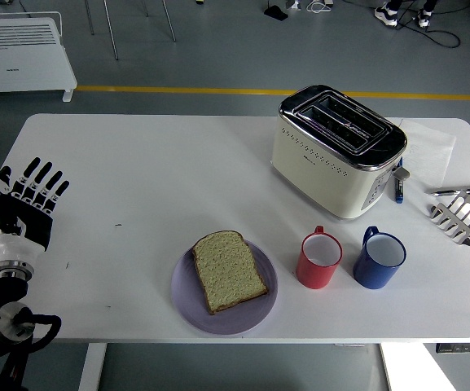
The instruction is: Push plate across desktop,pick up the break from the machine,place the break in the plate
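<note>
Here the left hand stands over the table's near-left corner, pointing out across the table and raised, its black-and-white fingers spread apart and straight, holding nothing; its black forearm comes in from the lower left corner of the view; the right hand is out of view. Well to the right of the hand and a little nearer the table's front edge sits a lilac plate, flat on the white table; a slice of brown bread lies on the plate, covering most of it, crust edge toward the plate's near side. Further right of the hand, just beside the plate, stands a red mug, and beside that a blue mug, both upright and apart from each other. Far across from the hand, toward the table's far right, stands a cream two-slot toaster with a chrome top; a blue pen lies at its right side; a metal toast rack rests near the right edge.
</note>
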You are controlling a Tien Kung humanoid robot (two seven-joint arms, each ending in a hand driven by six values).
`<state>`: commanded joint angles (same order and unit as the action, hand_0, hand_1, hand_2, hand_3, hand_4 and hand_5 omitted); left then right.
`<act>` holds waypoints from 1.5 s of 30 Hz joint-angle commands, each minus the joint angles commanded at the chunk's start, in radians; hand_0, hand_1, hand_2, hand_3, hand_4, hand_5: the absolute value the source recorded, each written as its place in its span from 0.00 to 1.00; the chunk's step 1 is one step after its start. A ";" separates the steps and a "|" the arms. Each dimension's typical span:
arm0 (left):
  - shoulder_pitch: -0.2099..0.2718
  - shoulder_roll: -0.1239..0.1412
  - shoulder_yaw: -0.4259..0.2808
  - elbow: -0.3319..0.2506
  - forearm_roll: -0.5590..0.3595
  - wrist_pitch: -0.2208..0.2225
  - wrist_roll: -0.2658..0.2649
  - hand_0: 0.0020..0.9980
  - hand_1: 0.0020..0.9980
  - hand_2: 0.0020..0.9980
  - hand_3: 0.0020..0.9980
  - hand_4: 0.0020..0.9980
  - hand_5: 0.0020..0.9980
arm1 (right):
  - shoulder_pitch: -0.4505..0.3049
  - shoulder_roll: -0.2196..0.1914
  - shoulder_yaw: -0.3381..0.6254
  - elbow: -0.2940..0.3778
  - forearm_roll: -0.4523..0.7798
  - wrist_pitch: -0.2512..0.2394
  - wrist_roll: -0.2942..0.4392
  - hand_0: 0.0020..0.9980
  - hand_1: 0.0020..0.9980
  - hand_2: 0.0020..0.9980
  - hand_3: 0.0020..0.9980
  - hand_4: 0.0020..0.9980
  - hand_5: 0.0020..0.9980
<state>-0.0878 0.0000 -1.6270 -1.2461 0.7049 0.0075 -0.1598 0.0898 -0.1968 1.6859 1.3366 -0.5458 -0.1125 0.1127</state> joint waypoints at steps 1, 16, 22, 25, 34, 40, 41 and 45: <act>0.000 0.000 -0.001 0.000 0.000 -0.001 0.002 0.75 0.77 0.81 0.77 0.59 1.00 | 0.000 -0.001 0.001 0.000 0.000 0.002 0.000 0.84 0.78 0.80 0.80 0.52 0.58; -0.016 0.000 -0.030 -0.013 0.037 -0.019 0.080 0.75 0.77 0.81 0.77 0.59 1.00 | 0.015 0.005 0.010 -0.010 -0.018 0.042 -0.017 0.84 0.78 0.80 0.79 0.52 0.58; -0.026 0.000 -0.037 -0.019 0.052 -0.035 0.107 0.75 0.77 0.81 0.78 0.59 1.00 | 0.023 0.007 0.017 -0.017 -0.037 0.050 -0.028 0.83 0.78 0.79 0.78 0.52 0.58; -0.033 0.000 -0.042 -0.021 0.060 -0.043 0.119 0.75 0.77 0.81 0.78 0.59 1.00 | 0.027 0.007 0.022 -0.020 -0.056 0.053 -0.036 0.83 0.77 0.79 0.78 0.53 0.58; -0.038 0.000 -0.049 -0.023 0.082 -0.049 0.147 0.75 0.77 0.81 0.77 0.59 1.00 | 0.036 0.010 0.022 -0.036 -0.071 0.042 -0.038 0.83 0.77 0.79 0.78 0.53 0.58; -0.042 0.000 -0.049 -0.023 0.083 -0.053 0.149 0.75 0.77 0.81 0.77 0.59 1.00 | 0.036 0.012 0.022 -0.044 -0.071 0.041 -0.040 0.83 0.77 0.79 0.78 0.52 0.58; -0.043 0.000 -0.050 -0.023 0.083 -0.053 0.149 0.75 0.77 0.81 0.77 0.59 1.00 | 0.037 0.012 0.022 -0.044 -0.071 0.042 -0.040 0.83 0.77 0.79 0.78 0.52 0.58; -0.042 0.000 -0.050 -0.022 0.083 -0.052 0.150 0.75 0.77 0.81 0.77 0.59 1.00 | 0.039 0.012 0.022 -0.045 -0.071 0.043 -0.040 0.83 0.77 0.79 0.77 0.52 0.58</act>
<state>-0.1301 0.0000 -1.6769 -1.2677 0.7882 -0.0446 -0.0097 0.1283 -0.1847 1.7075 1.2913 -0.6171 -0.0700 0.0727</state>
